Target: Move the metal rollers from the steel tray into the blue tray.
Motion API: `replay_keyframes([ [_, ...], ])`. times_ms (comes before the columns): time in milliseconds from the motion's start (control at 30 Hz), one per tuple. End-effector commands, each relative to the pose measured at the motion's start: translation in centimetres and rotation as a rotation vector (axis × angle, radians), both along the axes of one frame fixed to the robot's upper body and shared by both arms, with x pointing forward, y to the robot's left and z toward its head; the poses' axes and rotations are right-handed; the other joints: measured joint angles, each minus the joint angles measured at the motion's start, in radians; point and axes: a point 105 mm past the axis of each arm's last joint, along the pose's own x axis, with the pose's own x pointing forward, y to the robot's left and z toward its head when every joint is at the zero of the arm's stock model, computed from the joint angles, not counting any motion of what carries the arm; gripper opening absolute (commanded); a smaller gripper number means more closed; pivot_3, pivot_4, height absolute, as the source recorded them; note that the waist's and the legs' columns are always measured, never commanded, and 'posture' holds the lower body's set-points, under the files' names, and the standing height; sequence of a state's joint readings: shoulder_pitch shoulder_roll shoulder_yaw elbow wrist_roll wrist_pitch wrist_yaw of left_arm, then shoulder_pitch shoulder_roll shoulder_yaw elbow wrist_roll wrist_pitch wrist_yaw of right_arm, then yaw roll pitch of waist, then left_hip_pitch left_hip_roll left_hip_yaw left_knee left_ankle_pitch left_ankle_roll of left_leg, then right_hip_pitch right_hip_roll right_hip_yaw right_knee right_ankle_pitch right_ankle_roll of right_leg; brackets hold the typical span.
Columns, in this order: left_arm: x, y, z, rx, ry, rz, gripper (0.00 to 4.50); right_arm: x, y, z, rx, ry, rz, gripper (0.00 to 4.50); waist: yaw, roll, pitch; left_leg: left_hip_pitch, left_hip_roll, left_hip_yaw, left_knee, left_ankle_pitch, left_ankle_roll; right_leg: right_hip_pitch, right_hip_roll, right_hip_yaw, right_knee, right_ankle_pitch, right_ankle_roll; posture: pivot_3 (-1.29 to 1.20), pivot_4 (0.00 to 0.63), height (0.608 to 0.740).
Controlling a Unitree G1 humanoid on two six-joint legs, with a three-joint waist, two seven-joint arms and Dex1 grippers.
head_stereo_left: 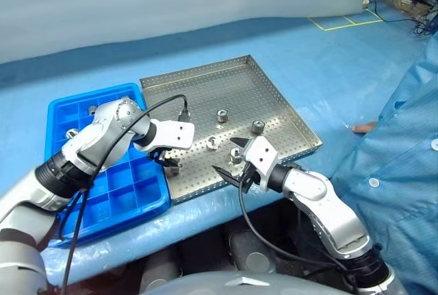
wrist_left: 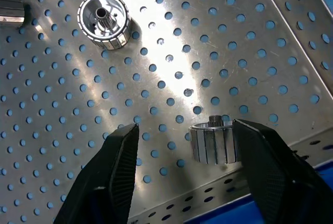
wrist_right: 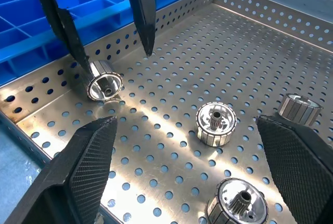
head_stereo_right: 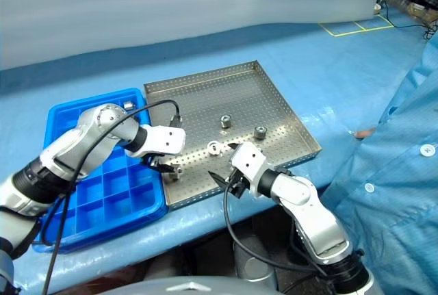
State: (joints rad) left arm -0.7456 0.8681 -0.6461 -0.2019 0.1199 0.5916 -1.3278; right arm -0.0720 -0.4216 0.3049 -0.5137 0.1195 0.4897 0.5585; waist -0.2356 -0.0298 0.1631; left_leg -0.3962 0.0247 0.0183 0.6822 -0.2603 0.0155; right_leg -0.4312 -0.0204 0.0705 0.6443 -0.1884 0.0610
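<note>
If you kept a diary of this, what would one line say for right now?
left gripper: open around a metal roller lying by the steel tray rim | right gripper: open, holding nothing | blue tray: beside

Bright, even overhead light. Strong glare streak on steel tray (wrist_left: 171, 52) floor; highlights on metal rollers (wrist_right: 216, 124). Soft short shadows. Near fingertips (wrist_right: 86, 167) slightly soft.

Blue-covered table (head_stereo_left: 287, 55) (film-wrapped) carries the steel tray (head_stereo_left: 274, 90) and blue tray (head_stereo_left: 58, 113).
</note>
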Motion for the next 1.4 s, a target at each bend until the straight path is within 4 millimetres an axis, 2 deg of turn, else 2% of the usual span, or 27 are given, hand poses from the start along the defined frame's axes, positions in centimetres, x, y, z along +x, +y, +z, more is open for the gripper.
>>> replay_keyframes([
  [33, -0.2, -0.1, -0.2, 0.034, 0.008, -0.035, 3.11, 0.3, 0.3, 1.1, 0.018, -0.050, 0.000, 4.50, -0.001, 0.000, 0.000, 0.000, 0.000, 0.000, 0.000, 0.000, 0.000, 0.000, 0.000, 0.000, 0.000, 0.000, 0.000, -0.27, 0.150, 0.740],
  [433, -0.7, 1.0, -3.1, 0.131, 0.074, -0.032, 3.11, 0.5, 0.1, 1.1, 0.017, -0.060, -0.024, 4.50, -0.026, 0.000, 0.000, 0.001, 0.001, -0.001, 0.000, 0.000, 0.000, 0.000, 0.001, 0.000, 0.001, 0.000, 0.000, -0.29, 0.150, 0.740],
  [733, -0.2, 1.7, -3.9, 0.180, 0.068, -0.021, 3.11, 0.6, 0.1, 1.3, 0.019, -0.069, -0.027, 4.50, -0.054, 0.000, 0.000, 0.001, 0.001, -0.001, -0.001, 0.000, 0.000, 0.000, 0.001, 0.001, 0.001, 0.000, 0.000, -0.29, 0.150, 0.740],
  [833, 0.1, 1.9, -3.9, 0.181, 0.061, -0.007, 2.57, 0.6, 0.0, 1.3, 0.018, -0.069, -0.029, 4.50, -0.054, 0.000, 0.000, 0.002, 0.001, -0.001, -0.001, 0.000, 0.000, 0.000, 0.001, 0.001, 0.001, 0.000, 0.000, -0.29, 0.150, 0.740],
  [933, 0.0, 1.9, -3.9, 0.183, 0.066, -0.009, 1.71, 0.6, 0.0, 1.3, 0.018, -0.071, -0.029, 4.50, -0.052, 0.000, 0.000, 0.002, 0.001, -0.001, -0.001, 0.000, 0.000, 0.001, 0.001, 0.001, 0.001, 0.000, 0.000, -0.29, 0.150, 0.740],
  [1000, 0.0, 1.8, -3.9, 0.180, 0.063, -0.008, 1.71, 0.7, 0.1, 1.3, 0.018, -0.073, -0.028, 4.50, -0.053, 0.000, 0.000, 0.002, 0.001, -0.001, 0.000, 0.000, 0.000, 0.001, 0.000, 0.001, 0.001, 0.000, 0.000, -0.28, 0.150, 0.740],
  [1267, 0.6, 0.4, -2.6, 0.071, 0.022, 0.027, 1.71, 0.9, 0.2, 1.3, 0.017, -0.071, -0.014, 4.50, -0.048, 0.000, 0.000, 0.002, 0.001, -0.001, -0.001, 0.000, 0.000, 0.001, 0.000, 0.001, 0.001, 0.000, 0.000, -0.28, 0.150, 0.740],
  [1333, 1.2, -0.6, -1.3, -0.021, -0.003, 0.072, 1.71, 0.8, 0.3, 1.2, 0.029, -0.056, 0.001, 4.50, -0.045, 0.000, 0.000, 0.001, 0.001, -0.001, -0.001, 0.000, 0.000, 0.001, 0.000, 0.001, 0.000, 0.000, 0.000, -0.28, 0.150, 0.740],
  [1400, 1.9, -2.2, 1.2, -0.196, -0.023, 0.145, 1.71, 0.5, 0.5, 0.9, 0.043, -0.029, 0.031, 4.50, -0.041, 0.000, 0.000, 0.000, 0.001, -0.002, -0.001, 0.000, 0.000, 0.000, -0.001, 0.001, 0.000, 0.000, 0.001, -0.27, 0.150, 0.740],
])
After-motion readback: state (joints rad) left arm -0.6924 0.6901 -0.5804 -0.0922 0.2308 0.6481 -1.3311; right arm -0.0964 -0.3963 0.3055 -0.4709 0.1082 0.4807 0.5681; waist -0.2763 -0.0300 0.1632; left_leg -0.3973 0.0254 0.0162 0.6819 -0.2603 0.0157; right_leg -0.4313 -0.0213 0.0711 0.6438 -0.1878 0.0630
